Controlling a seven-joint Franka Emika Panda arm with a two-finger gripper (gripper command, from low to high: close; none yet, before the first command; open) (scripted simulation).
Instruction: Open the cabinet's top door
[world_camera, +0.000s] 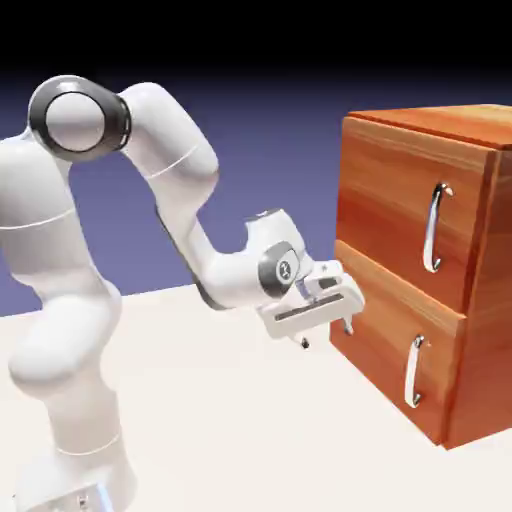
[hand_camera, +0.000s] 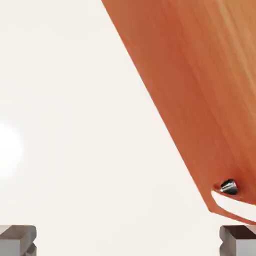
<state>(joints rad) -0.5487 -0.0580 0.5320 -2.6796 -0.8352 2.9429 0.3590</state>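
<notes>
Gripper (world_camera: 326, 328) wide open beside cabinet (world_camera: 385, 200); top door (world_camera: 410, 205) shut.

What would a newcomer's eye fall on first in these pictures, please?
The boxy reddish-brown wood-grain cabinet at the exterior view's right, its top door shut, bearing a curved silver handle. Then the white robot arm arching from the left, its open gripper low beside the lower panel, touching nothing.

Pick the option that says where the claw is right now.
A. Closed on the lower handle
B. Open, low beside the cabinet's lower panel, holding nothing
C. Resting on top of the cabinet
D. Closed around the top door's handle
B: in the exterior view the claw hangs open and empty beside the lower panel, well below the top door's handle.
</notes>
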